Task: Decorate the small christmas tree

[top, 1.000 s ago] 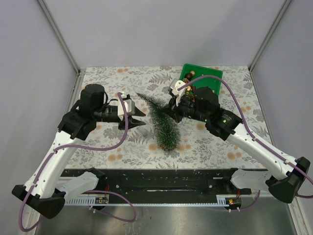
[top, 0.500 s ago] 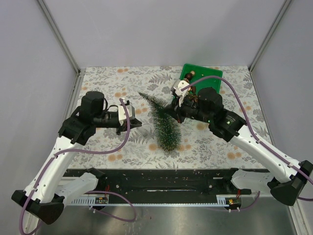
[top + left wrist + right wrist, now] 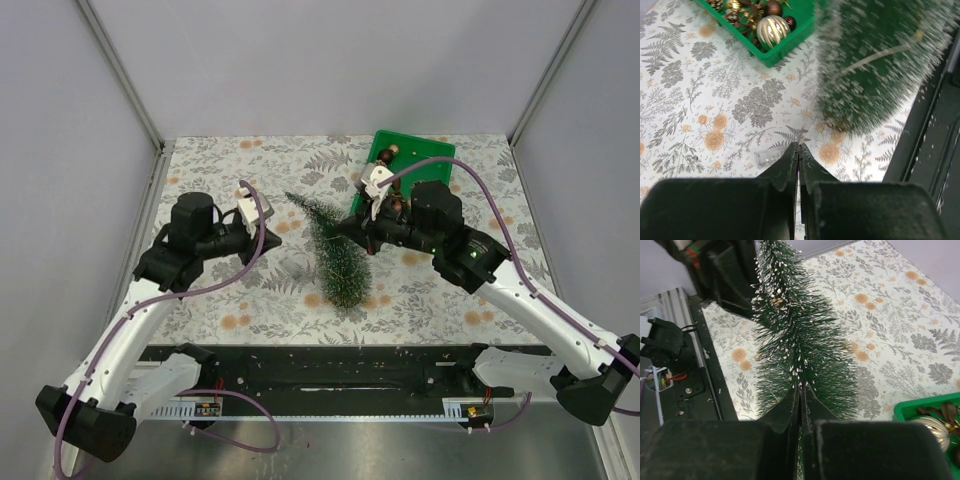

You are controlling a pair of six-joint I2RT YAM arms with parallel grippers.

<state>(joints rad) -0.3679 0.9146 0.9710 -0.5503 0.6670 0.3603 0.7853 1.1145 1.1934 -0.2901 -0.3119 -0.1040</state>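
The small christmas tree is leaning over the table, its tip tilting toward the far left and its base sitting nearer the arms. The right gripper is pinching its jaws shut on bristles at the tree's right flank. The left gripper, jaws pressed together and empty, is hovering near the tree's left side, not touching it.
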